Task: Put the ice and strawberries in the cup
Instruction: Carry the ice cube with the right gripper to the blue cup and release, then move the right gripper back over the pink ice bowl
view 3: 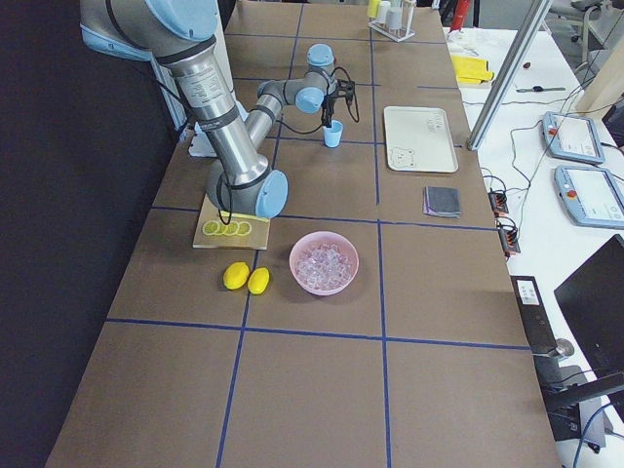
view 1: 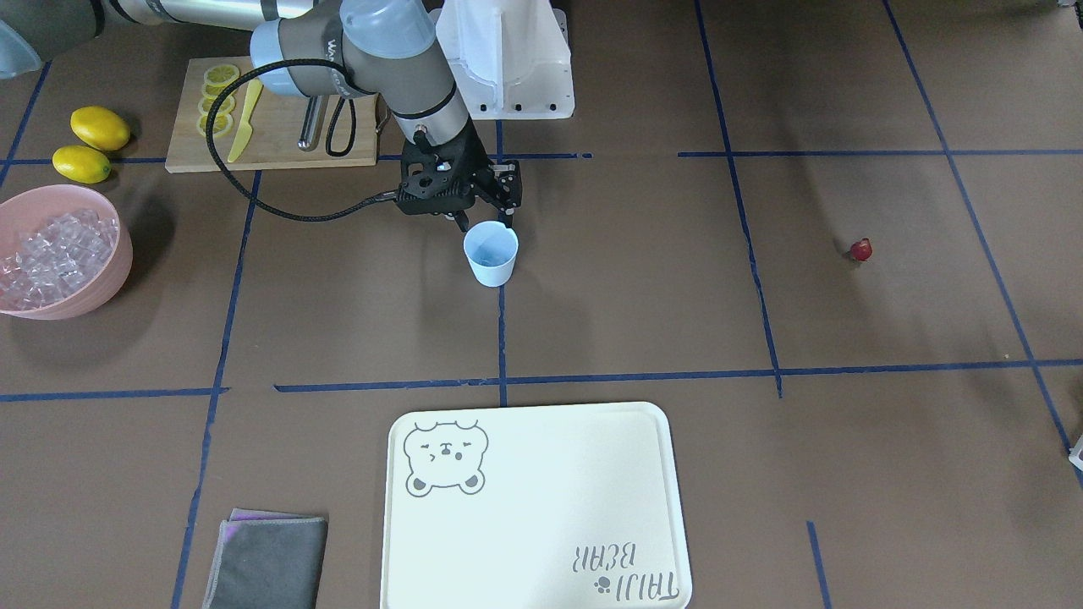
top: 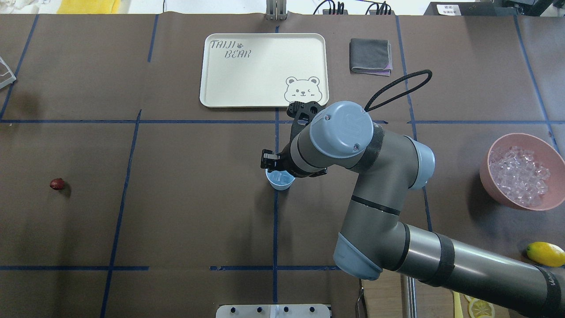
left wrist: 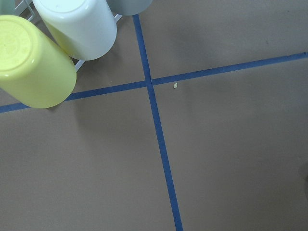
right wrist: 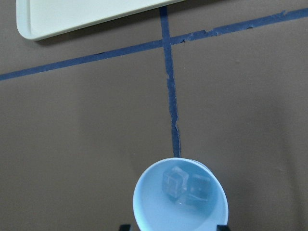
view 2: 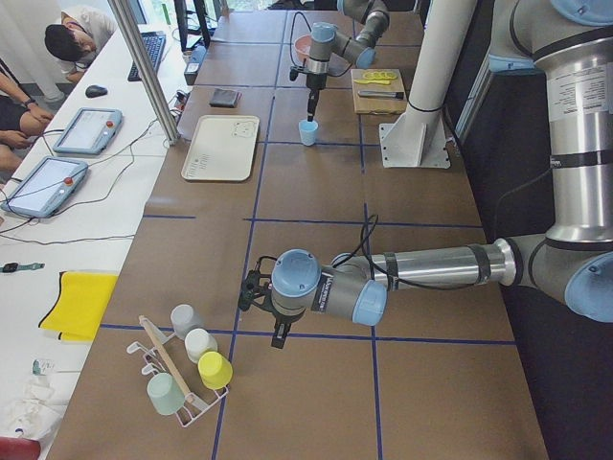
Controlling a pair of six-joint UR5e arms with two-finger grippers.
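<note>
The pale blue cup [view 1: 491, 254] stands upright at mid-table and also shows in the overhead view [top: 280, 179]. The right wrist view shows two clear ice cubes [right wrist: 175, 183] inside the cup [right wrist: 154, 211]. My right gripper [view 1: 484, 218] hovers just above the cup's rim, open and empty, with its fingertips either side of the cup. More ice [top: 518, 176] fills the pink bowl [top: 547, 204]. The strawberry [top: 57, 184] lies alone far off on the robot's left side [view 1: 860, 249]. My left gripper [view 2: 251, 290] shows only in the exterior left view, and it is empty.
A cream bear tray [top: 265, 70] and a grey cloth [top: 371, 56] lie beyond the cup. Two lemons [view 1: 91, 142] and a cutting board [view 1: 271, 144] with lemon slices and a yellow knife sit near the bowl. A rack of cups [view 2: 187, 369] stands by the left arm.
</note>
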